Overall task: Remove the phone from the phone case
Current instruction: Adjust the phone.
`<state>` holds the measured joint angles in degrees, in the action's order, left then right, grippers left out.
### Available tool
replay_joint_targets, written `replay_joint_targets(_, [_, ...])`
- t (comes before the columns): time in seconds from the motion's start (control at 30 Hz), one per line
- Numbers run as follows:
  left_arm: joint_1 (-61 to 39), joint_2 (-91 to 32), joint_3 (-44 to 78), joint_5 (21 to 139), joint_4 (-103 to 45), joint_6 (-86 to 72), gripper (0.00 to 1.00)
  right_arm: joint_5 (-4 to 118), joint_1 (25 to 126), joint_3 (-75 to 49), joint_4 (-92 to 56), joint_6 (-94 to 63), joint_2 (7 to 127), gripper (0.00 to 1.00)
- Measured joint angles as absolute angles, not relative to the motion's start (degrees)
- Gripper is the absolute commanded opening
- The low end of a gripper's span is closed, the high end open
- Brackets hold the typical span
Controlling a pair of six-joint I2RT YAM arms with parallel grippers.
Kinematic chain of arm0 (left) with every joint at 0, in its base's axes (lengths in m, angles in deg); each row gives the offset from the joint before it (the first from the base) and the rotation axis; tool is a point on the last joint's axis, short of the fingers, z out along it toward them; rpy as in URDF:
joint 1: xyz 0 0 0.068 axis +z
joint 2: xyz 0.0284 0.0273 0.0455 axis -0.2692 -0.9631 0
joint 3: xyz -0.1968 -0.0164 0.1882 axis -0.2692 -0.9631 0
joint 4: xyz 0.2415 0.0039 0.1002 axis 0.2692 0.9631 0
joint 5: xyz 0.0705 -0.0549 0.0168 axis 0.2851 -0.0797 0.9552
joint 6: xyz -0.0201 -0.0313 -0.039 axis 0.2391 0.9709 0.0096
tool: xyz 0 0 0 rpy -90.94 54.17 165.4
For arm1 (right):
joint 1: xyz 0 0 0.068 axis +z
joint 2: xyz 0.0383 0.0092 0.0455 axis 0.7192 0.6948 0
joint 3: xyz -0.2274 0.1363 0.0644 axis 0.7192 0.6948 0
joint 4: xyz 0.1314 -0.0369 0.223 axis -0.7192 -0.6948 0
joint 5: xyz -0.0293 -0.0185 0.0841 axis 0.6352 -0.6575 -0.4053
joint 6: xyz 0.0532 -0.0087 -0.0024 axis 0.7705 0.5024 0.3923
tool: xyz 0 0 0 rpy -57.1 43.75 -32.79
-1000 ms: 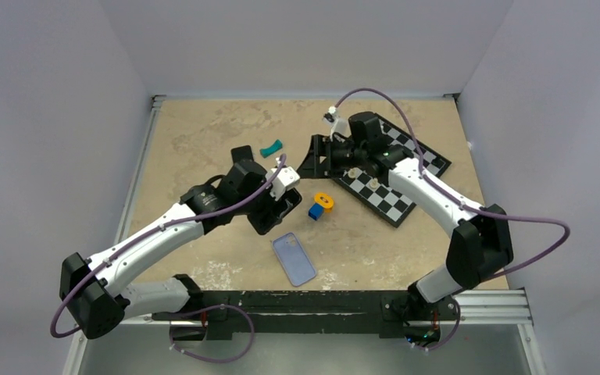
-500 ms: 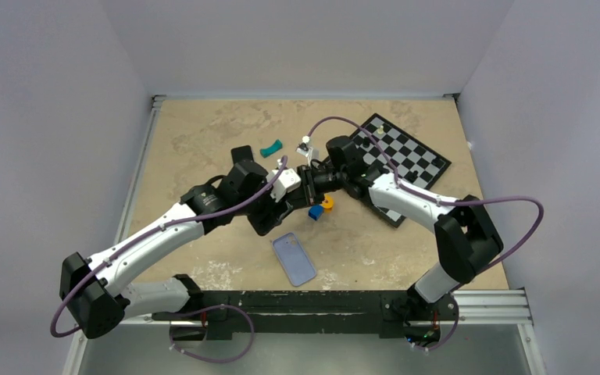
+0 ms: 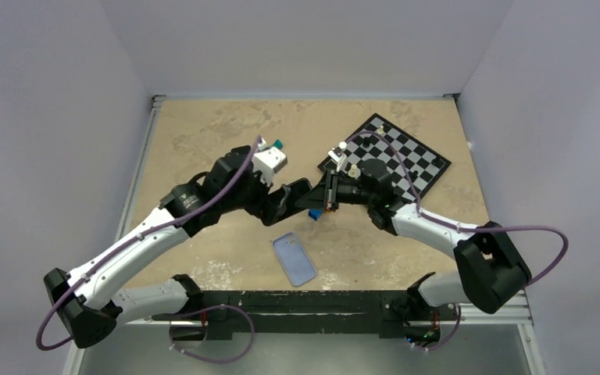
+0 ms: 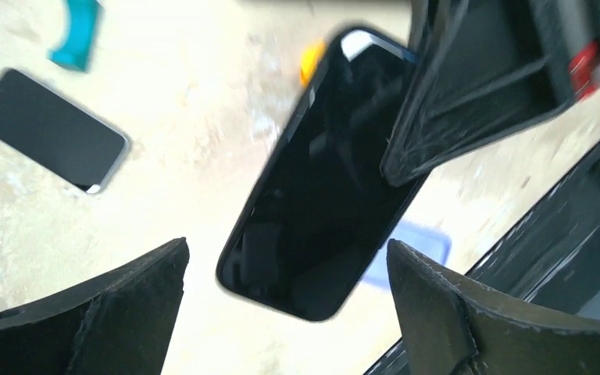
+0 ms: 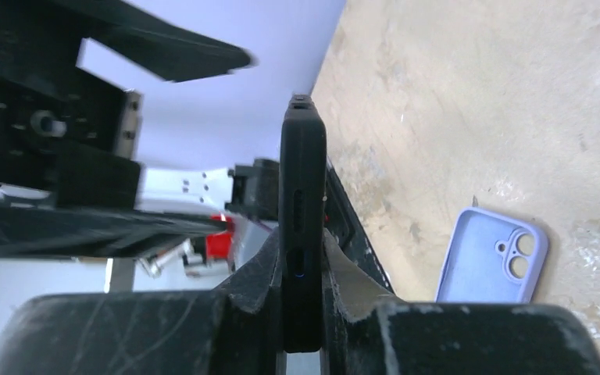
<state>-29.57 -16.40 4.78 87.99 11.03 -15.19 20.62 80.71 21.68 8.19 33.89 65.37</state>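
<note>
Currently the table (image 3: 203,141) is seen with a chessboard (image 3: 406,156) lying at its far right. Both arms are brought together over the middle.

The right gripper (image 5: 302,250) is clamped on a long edge of the phone case (image 5: 303,172), a black one, with one finger on each face. The case is held edge-up and clear of the table surface. The phone (image 4: 312,180) is seated in the case, its dark screen turned toward the left wrist camera.

The left gripper (image 4: 285,250) is spread wide, a finger on either side of the cased phone, and no contact is seen.

A lilac case (image 3: 294,258) lies flat and empty on the table, near-side of the grippers. A second phone (image 4: 51,129) lies screen-up on the table, well apart from the held one.

A teal piece (image 4: 76,31) is noted beyond that phone. An orange piece (image 4: 310,61) shows past the far end of the held case, and a blue block (image 3: 313,212) sits just below the right gripper in the top view.
</note>
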Motion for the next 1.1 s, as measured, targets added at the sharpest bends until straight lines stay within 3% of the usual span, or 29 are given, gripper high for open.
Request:
replay_joint_targets(0.17, [-29.13,-12.55,14.35,93.98,12.21,-0.92,1.0,23.53,77.5,27.85,18.37,41.28,61.87,0.0])
replay_joint_targets(0.37, [-27.78,-3.31,12.3,98.92,10.66,14.25,1.0,28.18,76.91,32.81,25.54,46.89,54.29,0.0])
replay_joint_targets(0.47, [-27.12,0.8,5.61,98.2,5.98,21.0,0.92,31.07,76.64,34.82,27.44,48.47,49.48,0.0])
replay_joint_targets(0.6, [-26.86,5.06,-7.97,94.35,-6.91,28.3,0.72,34.96,76.6,36.72,30.39,50.43,45.17,0.0])
replay_joint_targets(0.73, [-26.86,6.18,-16.49,91.31,-18.26,33.13,0.69,36.82,76.47,38.3,33.61,52.4,44.39,0.0])
replay_joint_targets(0.9, [-26.86,4.21,-19.31,86.29,-32.55,36.43,0.61,37.06,76.45,38.73,37.41,54.54,45.94,0.0])
replay_joint_targets(1.1, [-26.82,0.03,-21.34,83.38,-45.93,39.03,0.34,38.3,78.59,38.75,42.76,56.49,47.78,0.0])
